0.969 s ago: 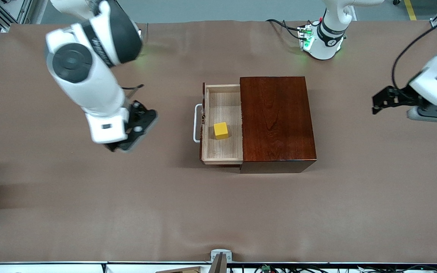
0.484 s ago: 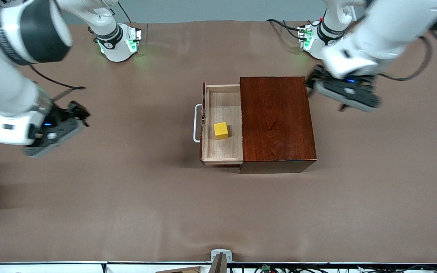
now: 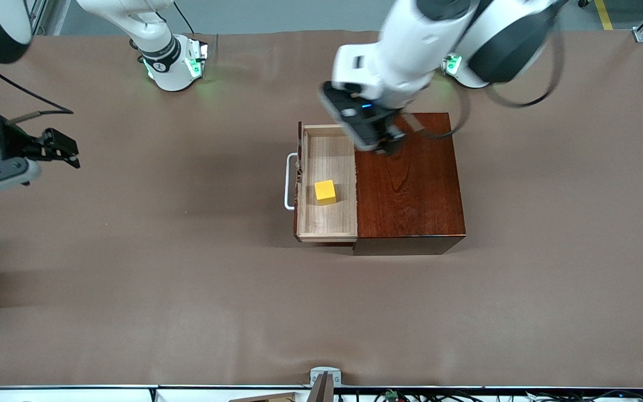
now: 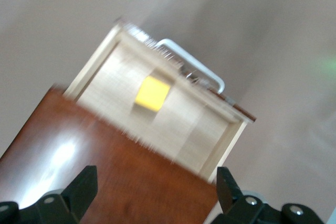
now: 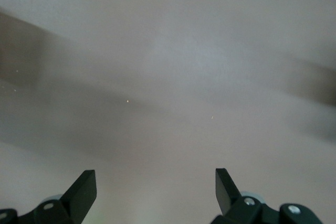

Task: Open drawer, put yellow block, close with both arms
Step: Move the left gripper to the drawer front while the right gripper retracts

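Brown-covered table (image 3: 187, 290) carries mahogany box (image 3: 408, 178) only

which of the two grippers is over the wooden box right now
The left gripper, on the arm based at the view's right, hangs over the dark wooden box beside the open drawer holding the yellow block. The right gripper is off over bare table.

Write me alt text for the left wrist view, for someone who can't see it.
A small yellow block lies in an open pale-wood drawer with a white bar handle, pulled out of a glossy dark mahogany box. The left gripper hovers over the box, jaws open and empty.
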Controlling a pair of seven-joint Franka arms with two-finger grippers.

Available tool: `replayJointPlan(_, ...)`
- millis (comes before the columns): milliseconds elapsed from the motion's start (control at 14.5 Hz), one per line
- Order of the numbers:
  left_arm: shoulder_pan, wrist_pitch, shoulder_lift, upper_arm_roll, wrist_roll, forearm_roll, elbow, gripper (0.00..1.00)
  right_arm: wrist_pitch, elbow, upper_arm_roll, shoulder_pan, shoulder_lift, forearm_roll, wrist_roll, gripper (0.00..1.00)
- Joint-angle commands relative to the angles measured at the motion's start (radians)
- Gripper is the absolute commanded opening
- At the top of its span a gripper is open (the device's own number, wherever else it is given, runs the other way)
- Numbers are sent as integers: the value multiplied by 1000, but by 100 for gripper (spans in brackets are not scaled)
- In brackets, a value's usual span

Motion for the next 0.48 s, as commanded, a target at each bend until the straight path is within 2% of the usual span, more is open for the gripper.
replayJointPlan(0,-92,80,103,5,87,-2,70,100,-7,-75,12,-33,-75,21,114,100)
replayJointPlan(208,-199,201,169,38,174,64,71,100,-25,-70,12,-65,-78,54,171,100)
replayJointPlan(415,-313,290,235,142,325,90,75,100,-53,-67,14,-79,-92,64,219,100)
